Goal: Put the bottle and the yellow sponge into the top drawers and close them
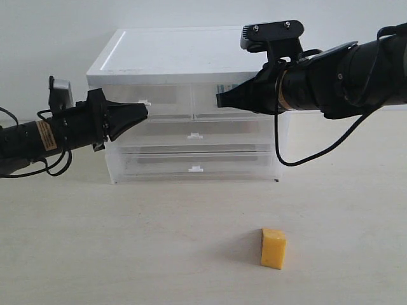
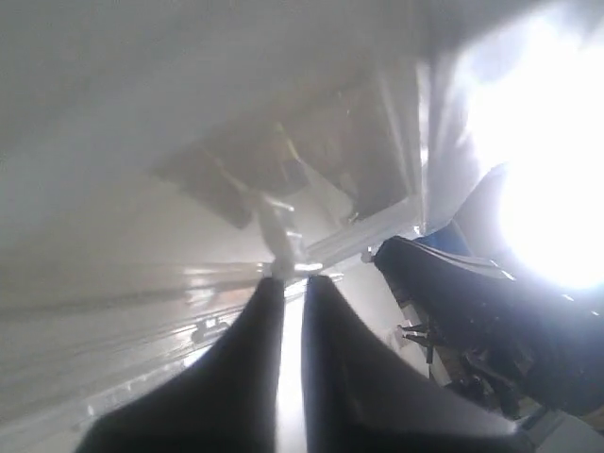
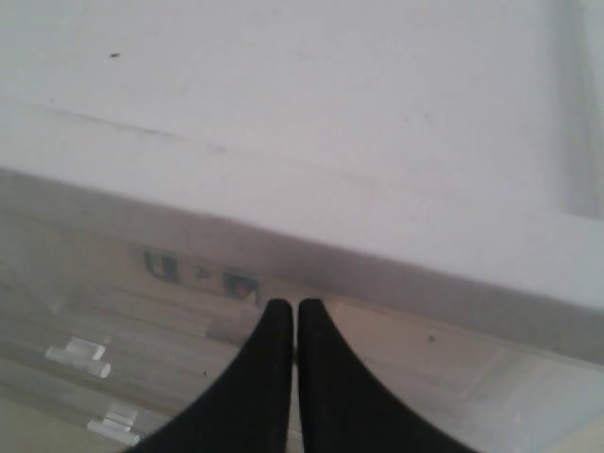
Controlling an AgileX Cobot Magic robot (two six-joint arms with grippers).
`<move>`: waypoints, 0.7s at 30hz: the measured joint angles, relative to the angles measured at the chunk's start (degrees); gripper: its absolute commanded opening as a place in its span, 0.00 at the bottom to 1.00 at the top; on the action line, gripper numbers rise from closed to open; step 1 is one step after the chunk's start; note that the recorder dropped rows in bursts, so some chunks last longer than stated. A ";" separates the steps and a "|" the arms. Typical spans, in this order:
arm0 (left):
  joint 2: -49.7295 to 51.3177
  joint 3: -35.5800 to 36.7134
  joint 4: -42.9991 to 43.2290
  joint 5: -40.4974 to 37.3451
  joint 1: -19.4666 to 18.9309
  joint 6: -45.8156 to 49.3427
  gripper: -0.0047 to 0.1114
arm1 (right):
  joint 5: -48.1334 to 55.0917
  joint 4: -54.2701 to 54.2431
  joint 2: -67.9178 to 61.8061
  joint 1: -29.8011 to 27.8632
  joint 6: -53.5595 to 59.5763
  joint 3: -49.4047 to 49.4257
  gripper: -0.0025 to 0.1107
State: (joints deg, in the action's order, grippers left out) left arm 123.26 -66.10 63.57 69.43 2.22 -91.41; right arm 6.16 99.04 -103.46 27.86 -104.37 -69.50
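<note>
Though blurry, left hand (image 2: 293,280) pinched, seemingly on the handle tab (image 2: 278,241); right hand (image 3: 295,304) closed.

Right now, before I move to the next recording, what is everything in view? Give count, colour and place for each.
cabinet: one, white top with translucent fronts, at the back of the table, centre
top drawers: two, translucent, side by side under the white top, both look pushed in
full-width drawers: two, translucent, stacked below the top pair
yellow sponge: one, yellow-orange, alone on the table in front of the cabinet, toward the right
bottle: none that I can make out in any view
table: one, pale beige, under everything
left gripper: one, black, shut, tips at the left top drawer's handle tab
right gripper: one, black, shut, tips at the right top drawer's front
</note>
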 measured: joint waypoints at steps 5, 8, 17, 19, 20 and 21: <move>-1.31 2.97 0.00 0.00 -0.31 0.62 0.07 | -0.23 0.00 0.00 -0.13 0.12 0.00 0.02; -2.77 4.92 0.00 0.00 -0.31 2.26 0.07 | -0.34 0.00 0.00 -0.15 0.12 0.00 0.02; -5.37 5.57 -1.31 0.00 -0.31 0.94 0.50 | -0.82 0.22 0.00 -0.37 0.12 0.00 0.02; -5.37 5.42 -1.15 0.00 -0.31 0.17 0.51 | -0.92 0.22 0.00 -0.37 0.19 0.00 0.02; -5.37 4.77 -0.32 0.00 -0.31 -0.60 0.51 | -0.92 0.22 0.00 -0.37 0.19 0.00 0.02; -5.37 3.78 1.19 -0.40 -0.31 -2.00 0.51 | -0.92 0.22 0.00 -0.37 0.19 0.00 0.02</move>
State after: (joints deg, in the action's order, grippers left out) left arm 117.89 -62.32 64.76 69.02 1.90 -93.40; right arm 5.24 99.26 -103.46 27.49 -104.17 -69.50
